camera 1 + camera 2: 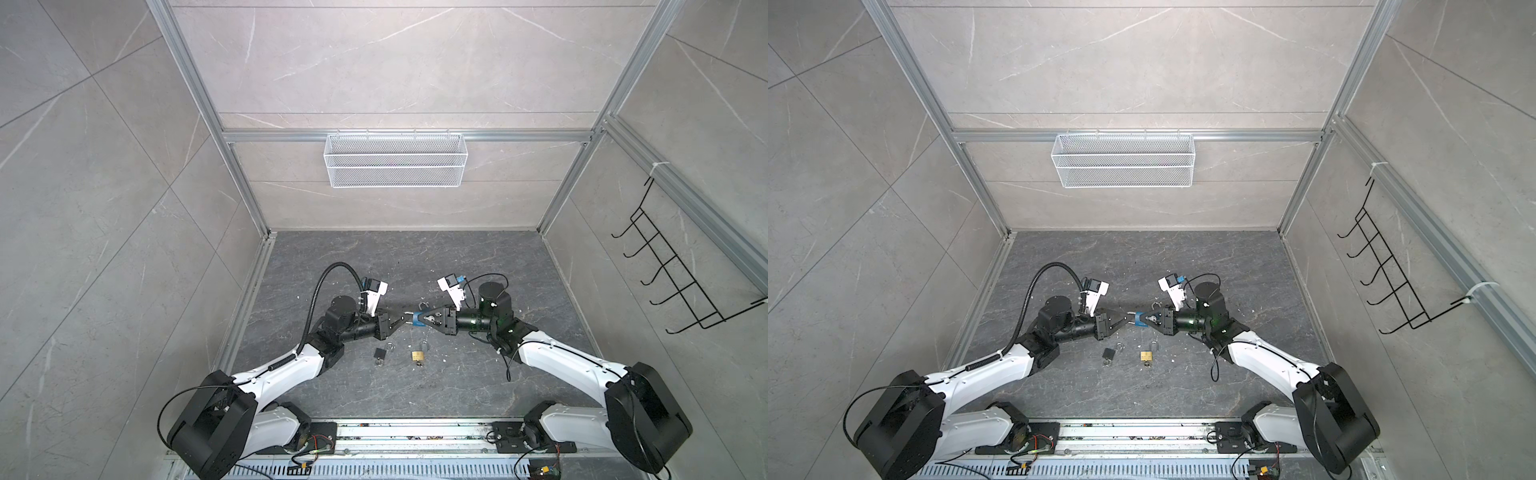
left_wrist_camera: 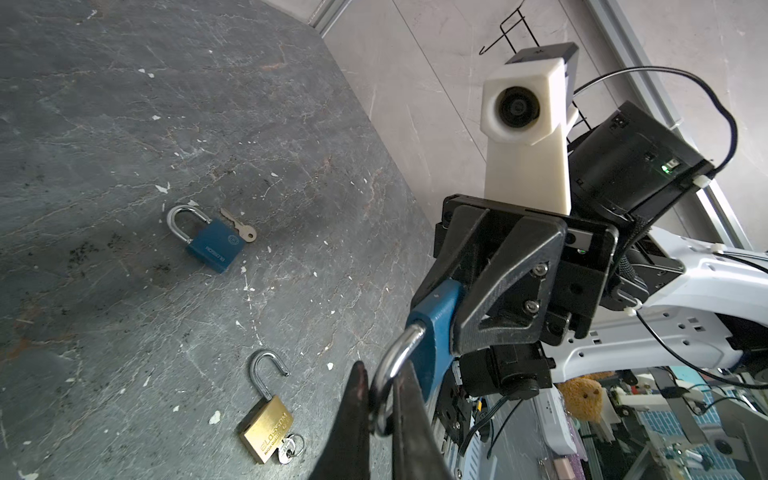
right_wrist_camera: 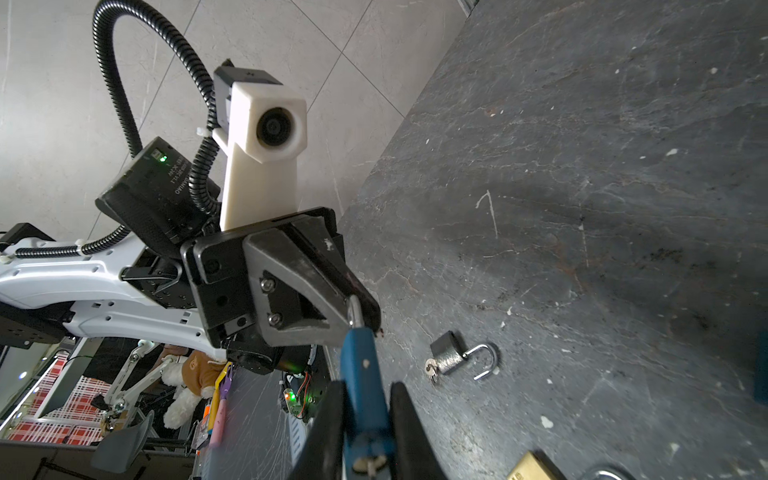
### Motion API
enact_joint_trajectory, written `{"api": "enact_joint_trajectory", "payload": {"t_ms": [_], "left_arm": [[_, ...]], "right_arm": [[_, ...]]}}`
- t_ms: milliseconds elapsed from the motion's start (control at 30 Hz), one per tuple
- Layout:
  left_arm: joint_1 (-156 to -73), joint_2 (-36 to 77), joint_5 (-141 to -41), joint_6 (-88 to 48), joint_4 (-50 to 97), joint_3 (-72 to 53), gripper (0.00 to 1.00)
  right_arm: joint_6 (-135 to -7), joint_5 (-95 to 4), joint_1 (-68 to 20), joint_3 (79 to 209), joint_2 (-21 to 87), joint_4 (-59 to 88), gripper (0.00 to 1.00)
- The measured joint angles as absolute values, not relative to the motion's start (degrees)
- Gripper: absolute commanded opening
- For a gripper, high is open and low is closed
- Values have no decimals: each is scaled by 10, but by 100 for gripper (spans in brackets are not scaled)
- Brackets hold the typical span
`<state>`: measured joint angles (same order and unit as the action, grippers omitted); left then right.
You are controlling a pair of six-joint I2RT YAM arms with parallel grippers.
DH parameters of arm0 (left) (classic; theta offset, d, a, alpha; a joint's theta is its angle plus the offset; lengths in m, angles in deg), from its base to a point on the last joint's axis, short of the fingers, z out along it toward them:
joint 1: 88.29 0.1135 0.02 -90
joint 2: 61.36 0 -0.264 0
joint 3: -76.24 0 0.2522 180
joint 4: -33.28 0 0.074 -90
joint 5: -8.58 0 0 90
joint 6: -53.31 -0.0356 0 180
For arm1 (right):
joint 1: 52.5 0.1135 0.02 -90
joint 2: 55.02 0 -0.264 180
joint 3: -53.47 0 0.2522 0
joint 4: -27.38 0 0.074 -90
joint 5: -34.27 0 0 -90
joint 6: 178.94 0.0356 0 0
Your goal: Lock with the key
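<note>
Blue lock (image 3: 361, 361): held above the worktop (image 1: 457, 374), mid-scene, body clamped in right tool (image 3: 368, 386), shackle (image 2: 395, 357) pinched in left tool (image 2: 384, 368); long axis runs tool to tool, so closing likely means pressing along it. Its key not made out. Below, clear of both arms: brass lock (image 2: 266, 428), open, key in; dark lock (image 3: 446, 357), likewise; second blue lock (image 2: 212, 245), loose key (image 2: 239, 229) beside

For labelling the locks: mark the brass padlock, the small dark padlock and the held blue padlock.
brass padlock (image 2: 266, 430): left wrist view, body.
small dark padlock (image 3: 448, 353): right wrist view, body.
held blue padlock (image 3: 361, 370): right wrist view, body edge.
</note>
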<state>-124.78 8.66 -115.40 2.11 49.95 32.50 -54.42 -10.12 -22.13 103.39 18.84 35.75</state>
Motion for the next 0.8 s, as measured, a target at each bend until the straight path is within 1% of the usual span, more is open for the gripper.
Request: {"api": "enact_joint_trajectory", "payload": {"t_ms": [433, 800], "left_arm": [[-1250, 103, -1129, 17, 476, 299, 0], [-1253, 93, -1100, 2, 421, 297, 0]], "right_arm": [[-547, -121, -215, 1065, 214, 340, 0], [-546, -127, -208, 1066, 230, 332, 0]]}}
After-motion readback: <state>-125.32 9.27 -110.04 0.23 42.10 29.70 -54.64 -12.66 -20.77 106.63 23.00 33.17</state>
